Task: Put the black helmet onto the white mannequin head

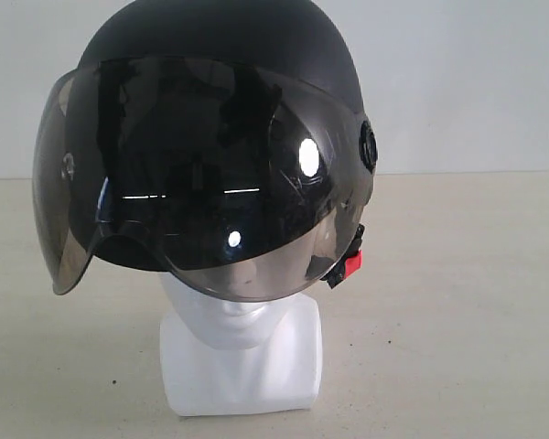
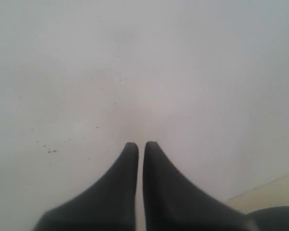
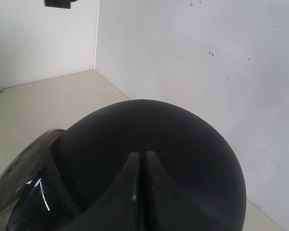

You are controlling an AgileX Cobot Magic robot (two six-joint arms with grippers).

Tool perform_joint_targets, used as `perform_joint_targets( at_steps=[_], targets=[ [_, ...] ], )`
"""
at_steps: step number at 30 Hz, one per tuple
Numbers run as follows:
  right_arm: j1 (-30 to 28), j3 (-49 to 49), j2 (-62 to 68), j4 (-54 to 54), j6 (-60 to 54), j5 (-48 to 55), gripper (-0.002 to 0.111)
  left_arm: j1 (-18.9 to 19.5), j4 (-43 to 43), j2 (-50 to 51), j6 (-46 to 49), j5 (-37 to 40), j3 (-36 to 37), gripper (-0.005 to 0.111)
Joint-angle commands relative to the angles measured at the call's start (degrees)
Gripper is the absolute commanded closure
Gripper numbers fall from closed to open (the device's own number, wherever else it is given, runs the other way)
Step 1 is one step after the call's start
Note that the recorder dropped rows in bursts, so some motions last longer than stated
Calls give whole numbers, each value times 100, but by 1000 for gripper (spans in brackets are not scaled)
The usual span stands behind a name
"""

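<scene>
Since the helmet (image 1: 220,55) sits on the head (image 1: 242,352) with its visor (image 1: 201,183) over the face, only light nudging seems left. It looks rigid, smooth, slippery and fairly light; the rim near the buckle (image 1: 351,264) should grip better than the dome or the scratch-prone visor. The right gripper (image 3: 141,155), jaws together and empty, is over the crown; the left gripper (image 2: 141,144), likewise closed, faces a wall (image 2: 183,72).

You see the matte black helmet (image 1: 220,37) seated on the white mannequin head (image 1: 242,357), its smoky visor (image 1: 201,183) down over the face and the red buckle (image 1: 352,263) hanging beside the jaw. The head stands upright on the desk (image 1: 457,320), well short of its back edge.
</scene>
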Motion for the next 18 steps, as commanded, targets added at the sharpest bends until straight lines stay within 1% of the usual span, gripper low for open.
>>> perform_joint_targets(
  at_steps=[1, 3, 4, 6, 7, 9, 11, 14, 17, 18],
  targets=[
    [10, -45, -25, 45, -40, -17, 108, -82, -898, 579, 1256, 753, -734, 102],
    [10, -45, -25, 123, -40, -17, 108, -82, -1399, 799, 1853, 1112, -1020, 102],
    [10, -45, -25, 202, -56, -28, 108, -82, -1860, 907, 2294, 1329, -1222, 102],
    [10, -61, -3, 364, -137, -71, 108, -70, -2597, 1079, 3339, 1651, -1510, 102],
    [10, -94, 9, 500, -215, -51, 108, -41, -3140, 1192, 4072, 1930, -1659, 102],
    [10, -235, 81, 931, -522, 111, 108, 107, -3798, 1373, 4932, 2481, -1965, 102],
    [10, -407, 147, 1565, -935, 304, 108, 307, -4233, 1571, 5251, 3118, -2234, 102],
    [10, -735, 231, 2349, -1549, 767, 108, 706, -4455, 1894, 5294, 3930, -2517, 102],
    [10, -977, 359, 2698, -1658, 1115, 108, 1126, -4946, 2183, 5445, 4853, -2590, 102],
    [10, -1055, 444, 2730, -1658, 1236, 108, 1261, -5247, 2286, 5616, 5236, -2590, 102]
  ],
)
